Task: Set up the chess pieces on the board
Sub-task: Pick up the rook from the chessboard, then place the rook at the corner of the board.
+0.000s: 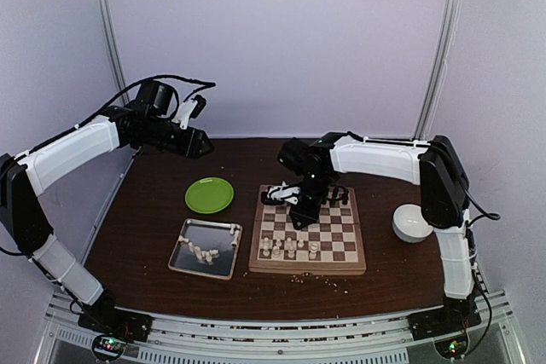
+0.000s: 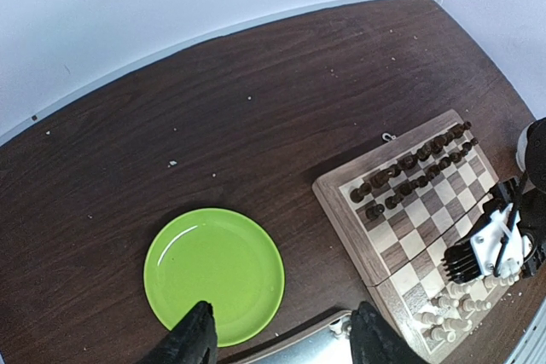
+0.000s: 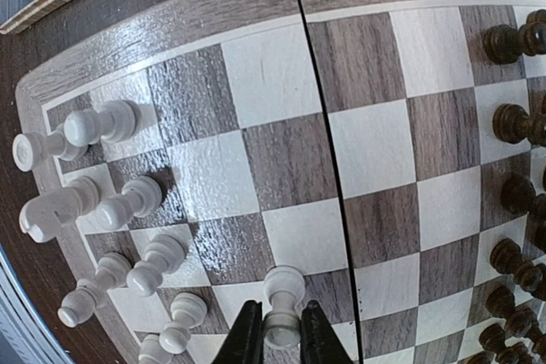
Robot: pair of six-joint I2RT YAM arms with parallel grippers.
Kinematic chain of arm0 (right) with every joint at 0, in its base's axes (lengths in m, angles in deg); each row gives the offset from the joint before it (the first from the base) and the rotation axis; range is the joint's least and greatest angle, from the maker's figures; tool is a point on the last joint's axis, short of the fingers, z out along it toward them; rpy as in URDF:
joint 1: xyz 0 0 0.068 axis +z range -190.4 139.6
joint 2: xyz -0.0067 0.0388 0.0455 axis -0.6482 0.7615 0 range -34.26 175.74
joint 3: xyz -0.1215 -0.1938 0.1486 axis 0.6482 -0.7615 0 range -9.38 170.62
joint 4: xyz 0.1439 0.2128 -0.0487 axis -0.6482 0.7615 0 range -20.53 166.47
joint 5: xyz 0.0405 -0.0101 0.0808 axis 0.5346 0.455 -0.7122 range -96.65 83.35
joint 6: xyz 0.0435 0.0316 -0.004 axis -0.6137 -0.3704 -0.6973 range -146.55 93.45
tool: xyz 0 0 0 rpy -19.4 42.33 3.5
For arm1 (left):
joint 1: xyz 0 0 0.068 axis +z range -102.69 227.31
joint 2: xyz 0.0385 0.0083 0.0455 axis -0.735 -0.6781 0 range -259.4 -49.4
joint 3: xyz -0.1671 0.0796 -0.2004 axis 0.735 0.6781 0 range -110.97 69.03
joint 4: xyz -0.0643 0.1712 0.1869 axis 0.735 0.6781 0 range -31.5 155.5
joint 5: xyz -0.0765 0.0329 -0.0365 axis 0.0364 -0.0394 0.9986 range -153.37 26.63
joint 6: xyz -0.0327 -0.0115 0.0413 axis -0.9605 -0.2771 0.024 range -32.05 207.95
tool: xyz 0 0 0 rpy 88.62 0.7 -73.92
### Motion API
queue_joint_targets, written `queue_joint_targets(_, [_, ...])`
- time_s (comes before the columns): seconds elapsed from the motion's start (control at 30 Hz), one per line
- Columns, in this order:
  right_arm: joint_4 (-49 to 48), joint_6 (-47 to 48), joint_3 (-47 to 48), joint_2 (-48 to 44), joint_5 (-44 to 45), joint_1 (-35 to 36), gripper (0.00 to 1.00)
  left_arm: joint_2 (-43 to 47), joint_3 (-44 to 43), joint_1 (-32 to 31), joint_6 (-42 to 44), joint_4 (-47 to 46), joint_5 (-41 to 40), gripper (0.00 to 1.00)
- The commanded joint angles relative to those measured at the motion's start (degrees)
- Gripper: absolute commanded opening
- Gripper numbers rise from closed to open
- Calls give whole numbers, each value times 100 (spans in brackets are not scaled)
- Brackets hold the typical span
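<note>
The board (image 1: 308, 269) lies right of centre, with dark chess pieces (image 3: 510, 124) along its far side and white chess pieces (image 3: 109, 121) in the near rows. My right gripper (image 3: 280, 335) hangs low over the board (image 3: 281, 159), shut on the top of one white rook (image 3: 282, 289) whose base rests at the edge of a dark square. That gripper (image 1: 301, 210) sits over the board's middle-left part. My left gripper (image 2: 281, 334) is open and empty, raised high at the back left (image 1: 201, 144), looking down on the board (image 2: 339, 196).
A green plate (image 1: 209, 194) lies left of the board. In front of it, a silver tray (image 1: 182, 257) holds several white pieces (image 1: 204, 253). A white bowl (image 1: 412, 222) stands to the board's right. Pale crumbs (image 1: 300, 277) dot the table by the board's near rim.
</note>
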Motion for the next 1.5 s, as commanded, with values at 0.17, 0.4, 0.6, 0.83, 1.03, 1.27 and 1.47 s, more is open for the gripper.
queue_joint_targets(0.17, [-17,-64,-46,-409,52,-107,10,-17,-24,25,-30,-135,108,55])
queue_joint_targets(0.4, [-177,-39,-638,-916,9,-388,9,-86,-32,27,-31,-120,190,55])
queue_joint_targets(0.6, [-388,21,-1485,-1722,136,-635,9,-104,-75,29,-44,-58,207,55])
queue_joint_targets(0.83, [-551,151,-2660,-2854,274,-942,9,-22,-90,29,-40,-30,153,55])
queue_joint_targets(1.03, [-897,366,-3720,-3608,171,-965,9,-45,-77,32,-42,-13,49,55])
queue_joint_targets(1.27, [-1134,474,-4145,-3785,-259,-888,10,-96,-85,30,-44,3,26,55])
queue_joint_targets(1.47, [-1155,590,-4266,-3499,-203,-657,10,-105,-120,26,-17,51,0,55])
